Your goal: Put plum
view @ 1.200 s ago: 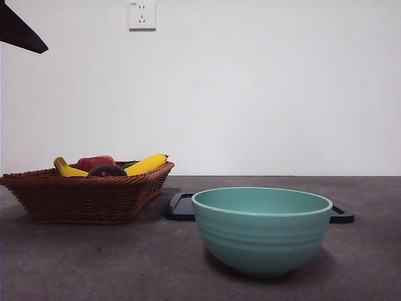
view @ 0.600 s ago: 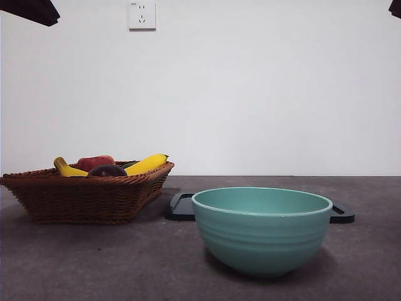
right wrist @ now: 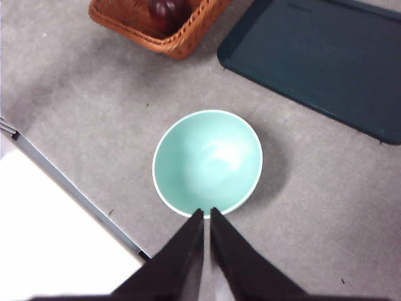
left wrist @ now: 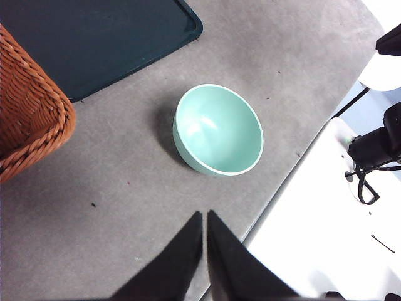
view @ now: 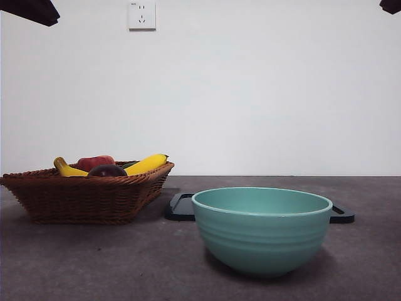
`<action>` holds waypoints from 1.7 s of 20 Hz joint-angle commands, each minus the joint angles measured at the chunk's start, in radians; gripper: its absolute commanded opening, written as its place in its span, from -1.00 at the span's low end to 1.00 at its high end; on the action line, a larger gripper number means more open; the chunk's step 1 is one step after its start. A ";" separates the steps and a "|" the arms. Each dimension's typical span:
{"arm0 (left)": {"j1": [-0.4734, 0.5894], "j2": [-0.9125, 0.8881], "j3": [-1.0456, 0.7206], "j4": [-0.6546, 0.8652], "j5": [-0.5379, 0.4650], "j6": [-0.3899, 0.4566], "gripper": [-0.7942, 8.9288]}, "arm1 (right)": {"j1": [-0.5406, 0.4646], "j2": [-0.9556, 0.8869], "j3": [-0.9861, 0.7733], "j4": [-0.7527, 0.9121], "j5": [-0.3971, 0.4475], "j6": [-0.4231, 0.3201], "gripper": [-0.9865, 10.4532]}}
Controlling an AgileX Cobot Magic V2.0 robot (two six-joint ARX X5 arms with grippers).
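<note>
1. The basket (view: 84, 191) stands at the left of the table, and the plum (view: 108, 170) lies in it against the near rim, wedged among a banana (view: 145, 164), a red fruit (view: 95, 162) and another banana (view: 66, 169). A reach into that crowd could knock a neighbour, or close on the red fruit instead (the two are alike in shape).
2. The plum looks glossy and round, so I judge that an off-centre pinch would let it squirt out and roll.
3. The tray (view: 182, 207) lies behind the bowl (view: 262, 229), which is empty. The task names no target, so the plum might be set in the wrong one.
4. The left gripper (left wrist: 205, 216) hangs high with jaws almost together, holding nothing; the right gripper (right wrist: 206, 214) hangs high to the right of the bowl, likewise nearly closed and empty. Either must open before descending, or it will simply push the plum.
</note>
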 commanded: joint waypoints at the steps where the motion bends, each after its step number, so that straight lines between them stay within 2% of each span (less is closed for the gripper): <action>1: -0.002 -0.019 0.021 0.036 0.003 0.010 -0.82 | 0.008 0.006 0.014 0.010 0.000 -0.005 -0.82; 4: 0.047 -0.085 0.019 0.224 -0.031 0.095 -0.82 | 0.008 0.006 0.014 0.010 0.000 -0.005 -0.82; 7: 0.150 -0.204 -0.032 0.516 -0.114 0.098 -0.82 | 0.008 0.006 0.014 0.010 0.000 -0.005 -0.82; 10: 0.244 -0.348 -0.169 0.758 -0.277 0.098 -0.82 | 0.008 0.006 0.014 0.010 0.000 -0.005 -0.82; 12: 0.282 -0.451 -0.288 0.854 -0.398 0.098 -0.82 | 0.008 0.006 0.014 0.010 0.000 -0.005 -0.82; 15: 0.316 -0.593 -0.464 0.890 -0.540 0.098 -0.82 | 0.008 0.006 0.014 0.010 0.000 -0.005 -0.82; 17: 0.332 -0.673 -0.573 0.896 -0.575 0.098 -0.82 | 0.008 0.006 0.014 0.010 0.000 -0.005 -0.82; 24: 0.349 -0.892 -0.869 0.886 -0.581 0.098 -0.82 | 0.008 0.006 0.014 0.010 0.000 -0.005 -0.82; 29: 0.350 -0.967 -0.953 0.842 -0.581 0.086 -0.82 | 0.008 0.006 0.014 0.010 0.000 -0.005 -0.82; 34: 0.350 -0.967 -0.967 0.758 -0.581 0.084 -0.82 | 0.008 0.006 0.014 0.010 0.000 -0.005 -0.82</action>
